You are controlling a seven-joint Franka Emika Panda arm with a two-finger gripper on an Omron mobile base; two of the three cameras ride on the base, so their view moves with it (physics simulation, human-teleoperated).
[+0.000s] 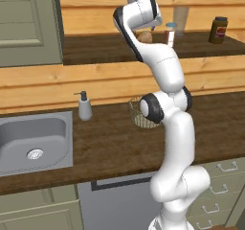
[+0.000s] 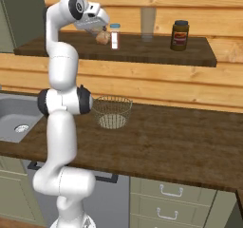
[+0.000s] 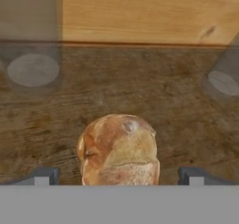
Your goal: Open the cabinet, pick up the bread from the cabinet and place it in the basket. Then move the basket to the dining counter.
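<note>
Cabinet (image 1: 28, 28) — wall unit, grey-green panelled door swung open at upper left of left base view; dark brown wood shelf inside, light wood back panel.

Bread (image 3: 119, 150) — roundish tan-brown bun, lying on the cabinet shelf. In hand view it sits low centre, between the two dark finger tips, a gap showing on each side. In right base view it lies just beside the white shaker, on that item's left.

Hand (image 3: 119, 176) — raised to shelf level inside the cabinet, jaws spread wide, holding nothing; tips stand either side of the bread, no contact visible. In right base view the hand is right at the bread.

Basket (image 2: 112, 111) — tan-grey wire mesh bowl, upright on the desk below the shelf, near the back wall; nothing visible in it. In left base view partly hidden behind the arm's elbow.

Desk (image 2: 180, 146) — dark wood worktop.

Other items:
- Shaker (image 2: 114, 36) — white w/ red label, upright on shelf.
- Dark jar (image 2: 180, 34) — upright on shelf, well apart to the right of the shaker.
- Steel sink (image 1: 33, 140) — set in the desk, left end.
- Soap dispenser (image 1: 84, 106) — upright just beside the sink's right rim.
- Drawers (image 2: 171, 201) — grey-green, metal handles, under the desk.
</note>
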